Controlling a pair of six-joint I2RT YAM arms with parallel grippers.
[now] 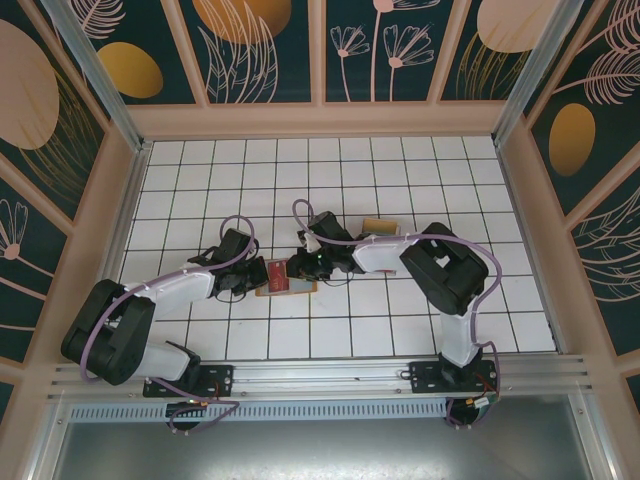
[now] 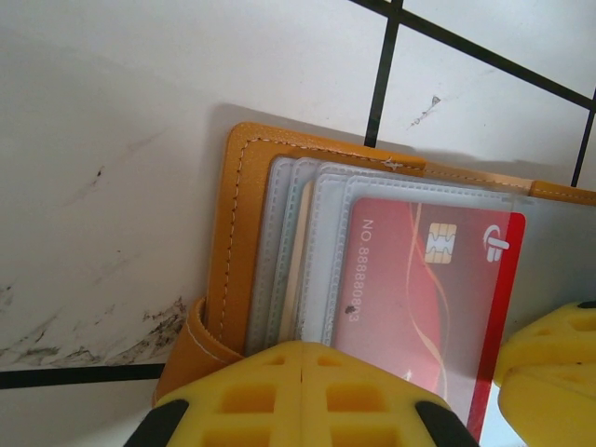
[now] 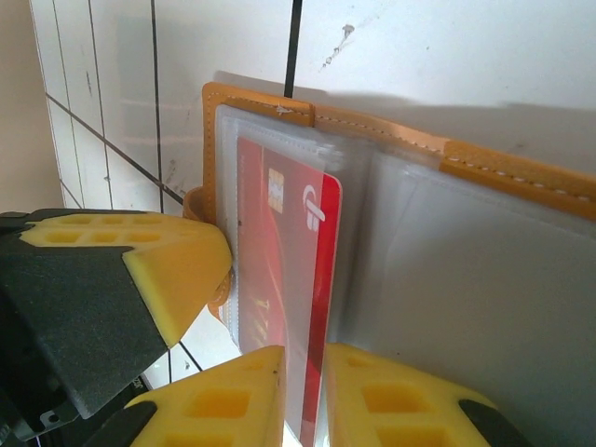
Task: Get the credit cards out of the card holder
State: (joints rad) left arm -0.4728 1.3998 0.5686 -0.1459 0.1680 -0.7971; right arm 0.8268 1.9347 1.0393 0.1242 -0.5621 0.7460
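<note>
The orange-brown card holder lies open on the white tiles between both arms. A red credit card sits in its front clear sleeve, its right edge sticking out past the sleeve. My left gripper is shut, its yellow tips together on the stacked sleeves at the holder's left side. My right gripper is open by a narrow gap, and the card's red edge runs between its tips. The left gripper's fingertip stands just left of the holder. From above, the left gripper and right gripper meet over the holder.
A small tan box lies behind the right arm's wrist. Pale wooden walls box in the tiled table on three sides. The right arm's elbow hangs over the tiles right of the holder.
</note>
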